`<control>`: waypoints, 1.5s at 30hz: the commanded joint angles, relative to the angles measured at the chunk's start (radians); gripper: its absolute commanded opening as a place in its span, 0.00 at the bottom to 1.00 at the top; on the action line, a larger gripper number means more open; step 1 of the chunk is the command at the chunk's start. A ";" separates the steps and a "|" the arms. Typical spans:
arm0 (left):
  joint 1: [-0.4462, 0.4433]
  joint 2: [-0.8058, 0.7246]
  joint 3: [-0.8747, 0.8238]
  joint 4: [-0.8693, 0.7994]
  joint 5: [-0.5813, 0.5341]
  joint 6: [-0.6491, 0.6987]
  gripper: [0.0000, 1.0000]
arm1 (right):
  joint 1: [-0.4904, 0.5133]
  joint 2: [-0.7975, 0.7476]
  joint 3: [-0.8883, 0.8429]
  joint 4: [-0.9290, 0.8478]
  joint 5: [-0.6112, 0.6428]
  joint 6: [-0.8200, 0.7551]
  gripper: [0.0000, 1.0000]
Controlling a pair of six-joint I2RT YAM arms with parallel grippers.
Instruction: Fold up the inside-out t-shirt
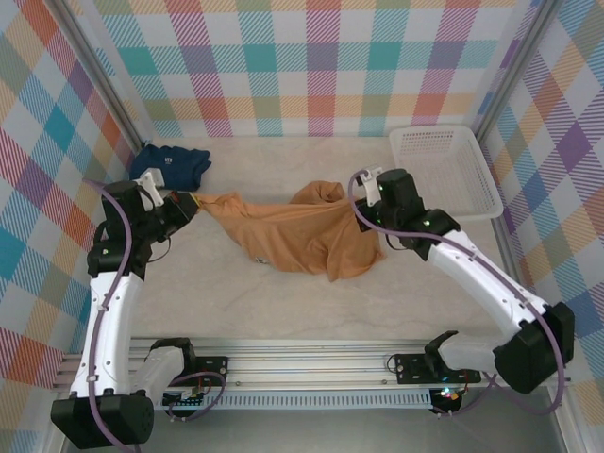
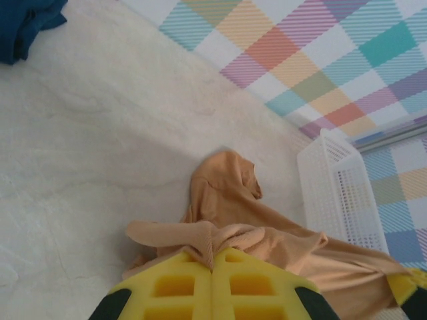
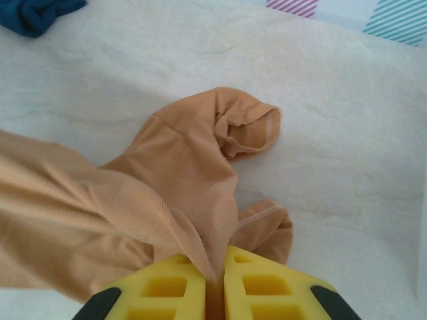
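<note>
Fabric of the inside-out t-shirt point(image 1: 293, 231) spans the bench point(image 1: 283, 311) centre on a 9-to-3 o'clock axis, its middle sagging onto the surface. At the 9 o'clock end the left end effector point(image 1: 186, 204) pinches it with closed fingers, and the right end effector point(image 1: 363, 209) is opening its fingers at the 3 o'clock end.

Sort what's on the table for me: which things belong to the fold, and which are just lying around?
In the job: tan t-shirt, left gripper, right gripper, the left one pinching it and the right one opening.
Lying about: navy shirt, white basket.
</note>
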 commanded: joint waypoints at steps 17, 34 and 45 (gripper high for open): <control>0.016 0.076 -0.066 0.079 0.157 -0.013 0.00 | 0.243 0.139 -0.116 -0.080 -0.100 0.133 0.45; 0.015 0.087 -0.069 0.075 0.176 0.002 0.00 | 0.377 0.472 -0.120 -0.091 0.229 0.211 0.29; 0.016 0.078 -0.054 0.040 0.116 0.018 0.00 | 0.092 0.085 -0.208 -0.163 -0.146 0.176 0.01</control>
